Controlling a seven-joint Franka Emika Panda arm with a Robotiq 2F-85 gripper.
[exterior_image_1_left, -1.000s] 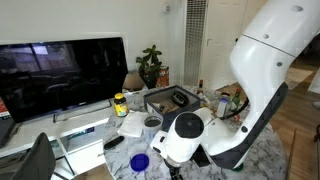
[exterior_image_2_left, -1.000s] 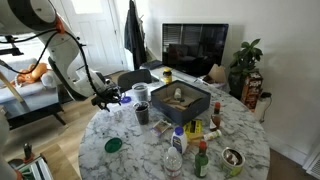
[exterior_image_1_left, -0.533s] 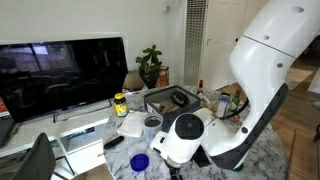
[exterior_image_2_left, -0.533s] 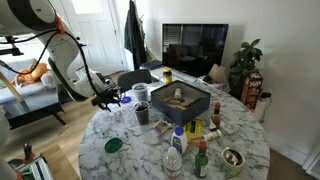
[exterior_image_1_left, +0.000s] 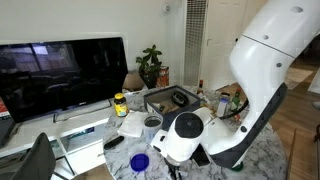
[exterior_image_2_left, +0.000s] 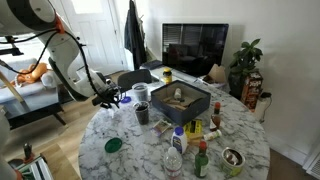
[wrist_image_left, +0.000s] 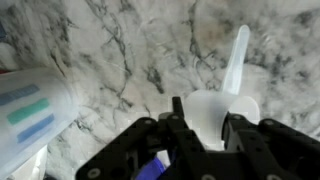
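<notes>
In the wrist view my gripper hangs low over the marble table. A white plastic scoop lies on the table, its handle pointing away from me. The scoop's bowl fills the gap between my black fingers, which are still closing on it. In an exterior view the gripper sits at the table's edge nearest the arm, beside a plastic cup. A blue object shows under the gripper body.
A white container with blue and green labels stands close beside the gripper. A dark tray, a dark cup, a green lid, several bottles and a small bowl crowd the round table. A TV stands behind it.
The jaws have drawn in around the scoop's bowl. The arm has not visibly moved in the exterior views.
</notes>
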